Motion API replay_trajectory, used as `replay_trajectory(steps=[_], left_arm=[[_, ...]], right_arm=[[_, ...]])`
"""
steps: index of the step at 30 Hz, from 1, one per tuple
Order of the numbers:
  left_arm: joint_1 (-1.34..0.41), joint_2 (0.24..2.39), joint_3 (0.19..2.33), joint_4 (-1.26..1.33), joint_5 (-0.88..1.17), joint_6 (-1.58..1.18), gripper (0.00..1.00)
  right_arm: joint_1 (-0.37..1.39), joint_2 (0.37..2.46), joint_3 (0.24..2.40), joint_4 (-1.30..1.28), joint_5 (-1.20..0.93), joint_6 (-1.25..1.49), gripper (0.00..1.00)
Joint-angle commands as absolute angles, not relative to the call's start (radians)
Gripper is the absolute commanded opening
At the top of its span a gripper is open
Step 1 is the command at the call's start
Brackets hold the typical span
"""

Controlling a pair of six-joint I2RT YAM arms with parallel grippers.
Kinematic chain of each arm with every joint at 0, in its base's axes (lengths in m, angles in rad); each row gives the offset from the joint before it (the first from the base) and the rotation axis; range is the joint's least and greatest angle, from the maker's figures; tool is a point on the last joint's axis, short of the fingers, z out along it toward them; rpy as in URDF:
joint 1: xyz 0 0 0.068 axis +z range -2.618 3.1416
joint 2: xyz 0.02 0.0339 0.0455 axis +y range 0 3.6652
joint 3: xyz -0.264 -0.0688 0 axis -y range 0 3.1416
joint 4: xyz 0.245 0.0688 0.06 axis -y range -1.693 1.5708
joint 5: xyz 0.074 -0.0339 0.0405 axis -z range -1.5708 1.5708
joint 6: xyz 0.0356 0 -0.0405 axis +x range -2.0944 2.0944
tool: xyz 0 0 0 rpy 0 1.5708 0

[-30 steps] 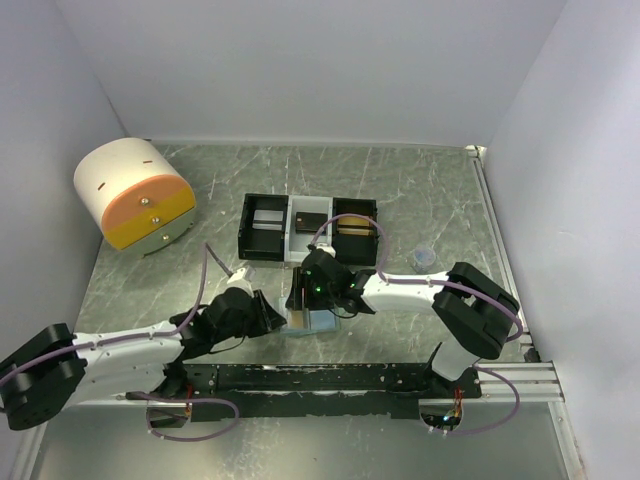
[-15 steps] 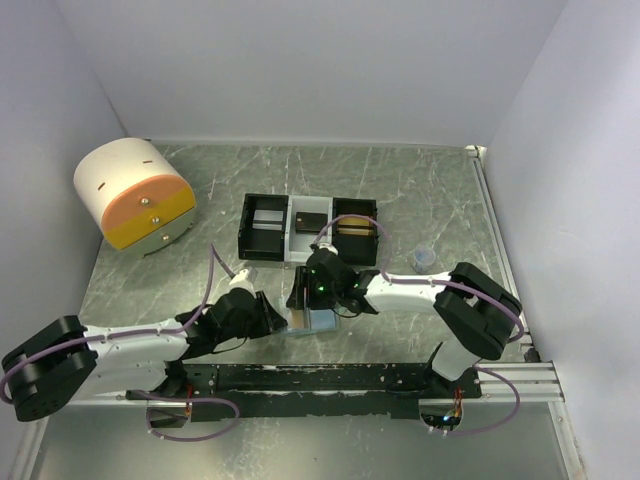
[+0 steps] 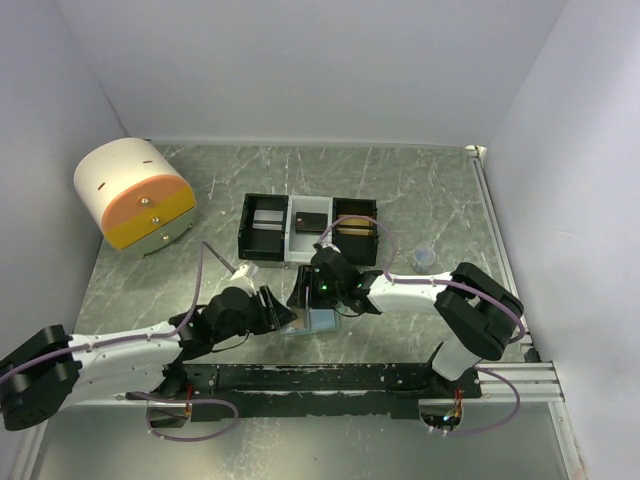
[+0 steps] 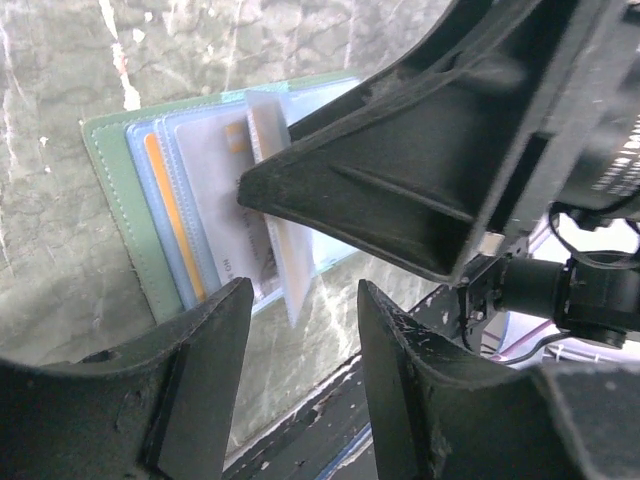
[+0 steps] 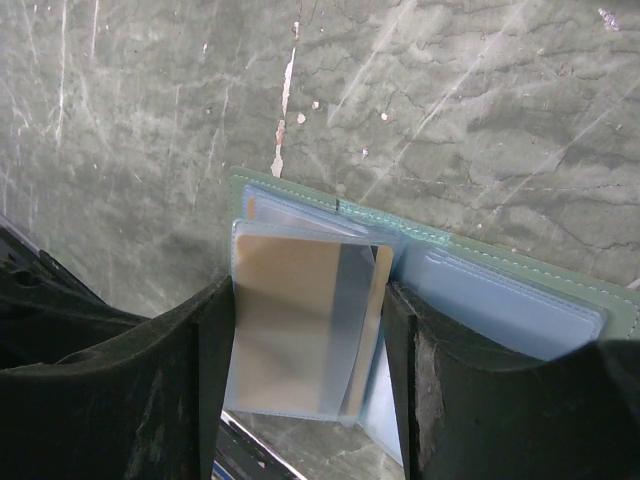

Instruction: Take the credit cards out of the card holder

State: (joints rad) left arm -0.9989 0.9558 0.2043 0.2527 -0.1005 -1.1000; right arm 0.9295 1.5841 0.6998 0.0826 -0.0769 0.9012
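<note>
The left gripper (image 4: 300,300) stands spread, clamping nothing. The right gripper (image 5: 308,300) flanks a glossy clear sleeve (image 5: 352,300) over a tan credit card (image 5: 285,320); whether it pinches cannot be told. The card holder (image 5: 520,300), stitched sage-green, lies open on the scratched, marbled grey-green table (image 5: 450,100), within plain white walls (image 3: 300,70).

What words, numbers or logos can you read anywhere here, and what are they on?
Nothing can be read clearly in any view.
Small dark print on one of the credit cards in the card holder: too blurred to read.
The tray and the white-and-orange drum: no lettering visible.
</note>
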Motion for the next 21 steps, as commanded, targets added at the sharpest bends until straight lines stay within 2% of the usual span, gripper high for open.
replay_trajectory(steps=[1,5,12,21], left_arm=[[-1.006,1.035,0.193,0.372,-0.059,-1.095,0.57],[-1.008,1.103,0.21,0.44,-0.037,-1.09,0.53],[-1.007,1.204,0.265,0.511,-0.001,-1.071,0.41],[-1.008,1.254,0.3,0.505,0.012,-1.061,0.43]], right_arm=[[0.926,1.588,0.678,0.065,-0.085,0.907,0.55],[0.926,1.584,0.676,0.069,-0.09,0.908,0.55],[0.924,1.568,0.686,0.063,-0.104,0.9,0.56],[0.906,1.493,0.729,-0.001,-0.091,0.874,0.76]])
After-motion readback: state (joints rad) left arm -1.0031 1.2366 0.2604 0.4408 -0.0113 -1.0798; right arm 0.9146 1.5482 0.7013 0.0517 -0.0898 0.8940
